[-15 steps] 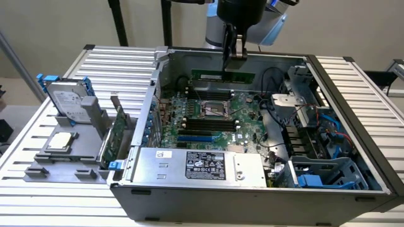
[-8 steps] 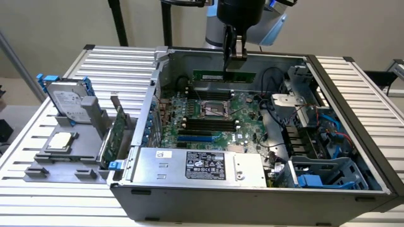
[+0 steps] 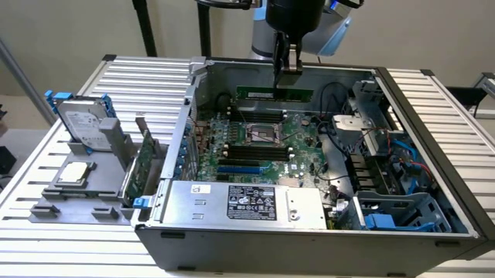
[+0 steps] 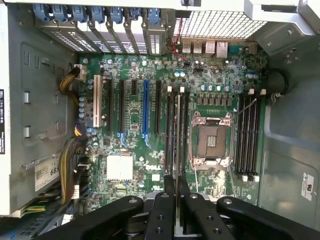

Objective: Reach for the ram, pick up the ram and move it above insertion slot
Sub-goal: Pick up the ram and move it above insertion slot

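Gripper (image 3: 288,72) clamping ram (image 3: 275,93) above motherboard (image 3: 255,145), silver processor socket (image 3: 261,132) beneath

This is a robotics lab or test bench. An open computer case (image 3: 309,150) lies on a ribbed aluminium table (image 3: 139,81), its motherboard (image 4: 165,125) exposed. At the exterior view's left, a grey fixture (image 3: 77,185) holds a hard drive (image 3: 81,124) and a processor (image 3: 72,172).

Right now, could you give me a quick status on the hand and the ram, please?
Hand shut on ram. Ram lifted clear above motherboard, held edge-down over memory slots. Nothing in the way.
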Available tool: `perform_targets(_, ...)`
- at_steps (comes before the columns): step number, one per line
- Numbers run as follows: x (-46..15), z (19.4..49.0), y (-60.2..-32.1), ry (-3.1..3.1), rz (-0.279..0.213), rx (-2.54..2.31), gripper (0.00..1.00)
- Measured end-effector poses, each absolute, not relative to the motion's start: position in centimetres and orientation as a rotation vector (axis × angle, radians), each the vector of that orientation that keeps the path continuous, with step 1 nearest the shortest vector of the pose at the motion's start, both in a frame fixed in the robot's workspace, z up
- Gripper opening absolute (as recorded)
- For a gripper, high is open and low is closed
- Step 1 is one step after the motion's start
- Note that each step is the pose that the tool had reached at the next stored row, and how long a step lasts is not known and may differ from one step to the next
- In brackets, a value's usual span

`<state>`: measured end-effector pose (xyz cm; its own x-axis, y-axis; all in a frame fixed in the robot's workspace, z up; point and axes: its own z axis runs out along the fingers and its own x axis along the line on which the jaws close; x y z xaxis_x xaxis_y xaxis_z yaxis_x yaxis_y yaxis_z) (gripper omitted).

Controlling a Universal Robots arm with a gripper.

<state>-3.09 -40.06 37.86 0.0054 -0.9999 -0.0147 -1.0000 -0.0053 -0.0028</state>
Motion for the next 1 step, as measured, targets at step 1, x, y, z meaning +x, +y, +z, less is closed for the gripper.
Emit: perform_targets(1, -3.09, 37.87, -40.06, 2.207, 0.013, -2.219, 0.14)
